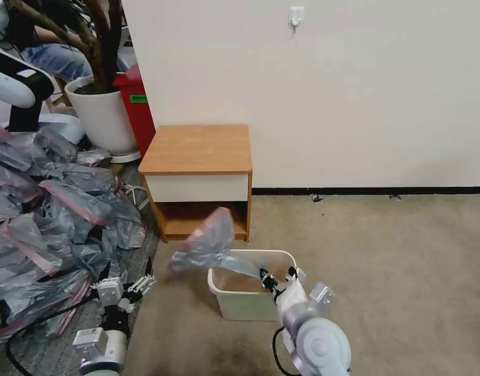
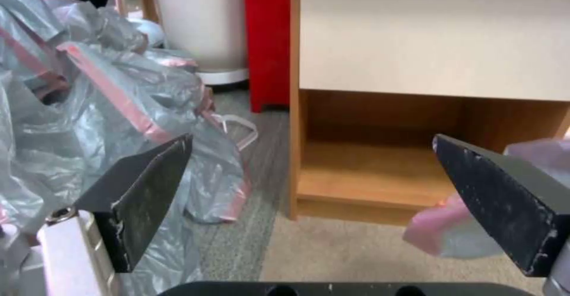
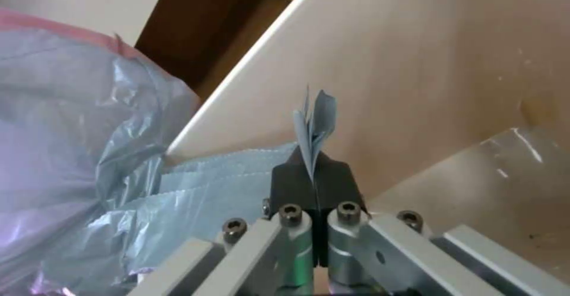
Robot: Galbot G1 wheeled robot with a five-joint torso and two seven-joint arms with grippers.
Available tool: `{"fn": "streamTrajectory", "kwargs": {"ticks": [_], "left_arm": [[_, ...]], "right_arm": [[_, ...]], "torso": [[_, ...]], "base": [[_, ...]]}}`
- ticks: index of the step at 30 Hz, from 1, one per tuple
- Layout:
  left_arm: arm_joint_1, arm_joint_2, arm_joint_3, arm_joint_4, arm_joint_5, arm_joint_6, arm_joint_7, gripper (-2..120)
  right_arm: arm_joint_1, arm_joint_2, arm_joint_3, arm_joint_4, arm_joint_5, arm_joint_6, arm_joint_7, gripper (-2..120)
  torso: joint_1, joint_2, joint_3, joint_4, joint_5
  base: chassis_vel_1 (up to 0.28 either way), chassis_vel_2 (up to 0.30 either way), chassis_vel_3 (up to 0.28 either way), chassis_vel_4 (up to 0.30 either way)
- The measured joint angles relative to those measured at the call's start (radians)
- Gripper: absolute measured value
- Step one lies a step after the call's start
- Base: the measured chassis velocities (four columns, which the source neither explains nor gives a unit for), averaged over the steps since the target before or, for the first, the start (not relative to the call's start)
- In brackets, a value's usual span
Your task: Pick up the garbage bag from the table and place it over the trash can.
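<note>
Right end effector (image 1: 277, 278) pinches the garbage bag (image 1: 208, 245) above the trash can (image 1: 250, 303); the bag billows past its left rim. Left end effector (image 1: 126, 284) hangs open beside the bag heap (image 1: 46, 219).

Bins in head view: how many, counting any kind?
2. The cream trash can stands on the carpet in front of the nightstand, under the right gripper. A tall red bin stands by the wall beside the plant pot. The bag heap could hide more.

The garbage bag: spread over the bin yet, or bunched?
Bunched. The right gripper pinches the garbage bag above the trash can.
</note>
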Motion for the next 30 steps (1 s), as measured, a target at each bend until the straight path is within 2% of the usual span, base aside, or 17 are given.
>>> {"fn": "streamTrajectory", "kwargs": {"ticks": [11,17,20,21,25,26,30], "left_arm": [[-0.004,0.015,-0.005,0.001,-0.004,0.000,0.000,100],[-0.006,0.014,-0.004,0.001,-0.004,0.000,0.000,100],[-0.006,0.010,0.000,0.002,-0.004,0.000,0.000,100],[-0.006,0.010,0.000,0.002,-0.004,0.000,0.000,100],[-0.005,0.006,0.005,0.004,0.000,0.000,0.000,100],[-0.005,0.006,0.005,0.004,0.000,0.000,0.000,100],[-0.002,-0.002,0.009,0.004,0.008,-0.001,0.000,100]], "right_arm": [[0.000,-0.048,-0.037,-0.017,-0.122,-0.008,-0.082,0],[0.009,-0.059,-0.047,-0.018,-0.158,-0.017,-0.083,0],[0.011,-0.062,-0.052,-0.009,-0.173,-0.017,-0.083,15],[0.011,-0.062,-0.052,-0.009,-0.173,-0.017,-0.083,15],[0.014,-0.069,-0.051,0.008,-0.178,-0.017,-0.082,32],[0.014,-0.069,-0.051,0.008,-0.178,-0.017,-0.082,32],[0.017,-0.082,-0.046,0.030,-0.180,-0.018,-0.082,52]], "torso": [[0.000,0.000,0.000,0.0000,-0.0001],[0.000,0.000,0.000,0.0000,0.0004],[0.000,0.000,0.000,0.0000,0.0003],[0.000,0.000,0.000,0.0000,0.0003],[0.000,0.000,0.000,0.0000,0.0001],[0.000,0.000,0.000,0.0000,0.0001],[0.000,0.000,0.000,0.0000,0.0001]], "base": [[0.000,0.000,0.000,0.000],[0.000,0.000,0.000,0.000],[0.000,0.000,0.000,0.000],[0.000,0.000,0.000,0.000],[0.000,0.000,0.000,0.000],[0.000,0.000,0.000,0.000],[0.000,0.000,0.000,0.000]]}}
